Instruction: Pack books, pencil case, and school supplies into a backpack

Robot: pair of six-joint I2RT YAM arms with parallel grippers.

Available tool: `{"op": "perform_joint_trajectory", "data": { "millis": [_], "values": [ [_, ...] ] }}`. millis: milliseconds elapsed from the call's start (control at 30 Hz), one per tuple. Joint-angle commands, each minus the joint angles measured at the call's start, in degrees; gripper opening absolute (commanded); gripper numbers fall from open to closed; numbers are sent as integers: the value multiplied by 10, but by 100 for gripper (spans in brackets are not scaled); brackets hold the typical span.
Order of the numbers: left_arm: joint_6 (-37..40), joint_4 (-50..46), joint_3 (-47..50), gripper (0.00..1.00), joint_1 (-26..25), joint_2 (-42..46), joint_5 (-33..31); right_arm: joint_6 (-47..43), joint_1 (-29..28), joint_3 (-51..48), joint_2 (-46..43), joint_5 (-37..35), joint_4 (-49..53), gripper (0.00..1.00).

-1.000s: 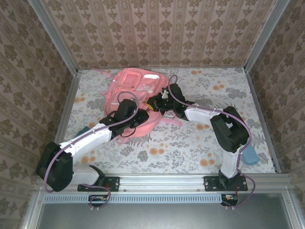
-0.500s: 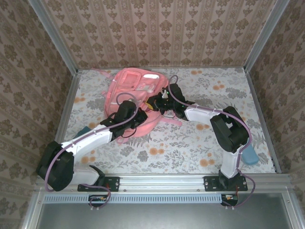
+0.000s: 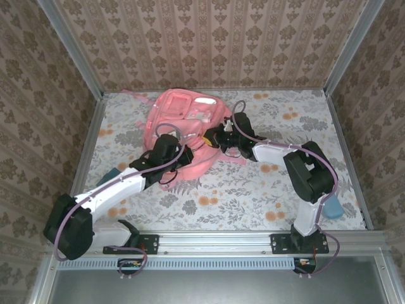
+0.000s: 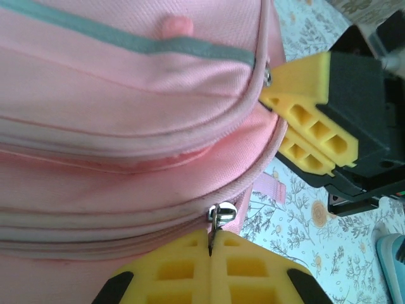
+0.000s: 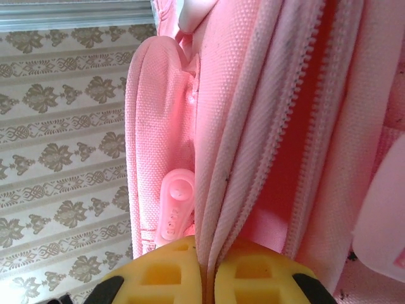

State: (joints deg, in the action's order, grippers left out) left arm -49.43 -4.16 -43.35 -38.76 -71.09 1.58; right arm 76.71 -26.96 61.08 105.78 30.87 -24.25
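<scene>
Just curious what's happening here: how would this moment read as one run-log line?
backpack: lying on table | left gripper: shut on zipper pull | right gripper: shut on backpack fabric edge

The table (image 3: 266, 190) is covered with a pale floral cloth dotted with orange blooms. A pink backpack (image 3: 183, 117) lies on it in the upper middle of the frame. A teal object (image 3: 109, 173), possibly a case, sits at the left edge, half hidden. A pale blue object (image 3: 331, 206) lies at the lower right.
</scene>
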Motion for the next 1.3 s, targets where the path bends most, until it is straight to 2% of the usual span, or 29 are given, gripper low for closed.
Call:
{"op": "perform_joint_trajectory", "data": {
  "millis": [0, 67, 200, 267, 300, 367, 500, 733, 1033, 1267],
  "values": [
    [50, -43, 10, 0, 31, 15, -40, -19, 43, -11, -39, -32, -35, 0],
    [85, -16, 6, 0, 32, 9, -5, -15, 41, -12, -40, -21, -39, 4],
    [128, -11, -26, 0, 27, -18, 51, 4, 28, -25, -45, -8, -51, 24],
    [127, 4, -27, 0, 24, -29, 82, 16, 19, -33, -45, -6, -59, 30],
    [124, 11, -27, 2, 22, -33, 93, 20, 15, -35, -45, -4, -63, 31],
    [124, 19, -31, 11, 15, -44, 118, 30, 9, -39, -43, 2, -72, 32],
    [122, 22, -32, 24, -1, -55, 128, 37, -3, -40, -43, 10, -74, 37],
    [112, 31, -9, 32, -8, -57, 119, 45, -16, -50, -44, 8, -72, 36],
    [102, -7, -20, 33, -8, -77, 63, 49, -18, -51, -43, 5, -77, 28],
    [56, 32, -26, 29, -7, -98, 81, 54, -23, -52, -40, 0, -83, 19]
  ]
}}
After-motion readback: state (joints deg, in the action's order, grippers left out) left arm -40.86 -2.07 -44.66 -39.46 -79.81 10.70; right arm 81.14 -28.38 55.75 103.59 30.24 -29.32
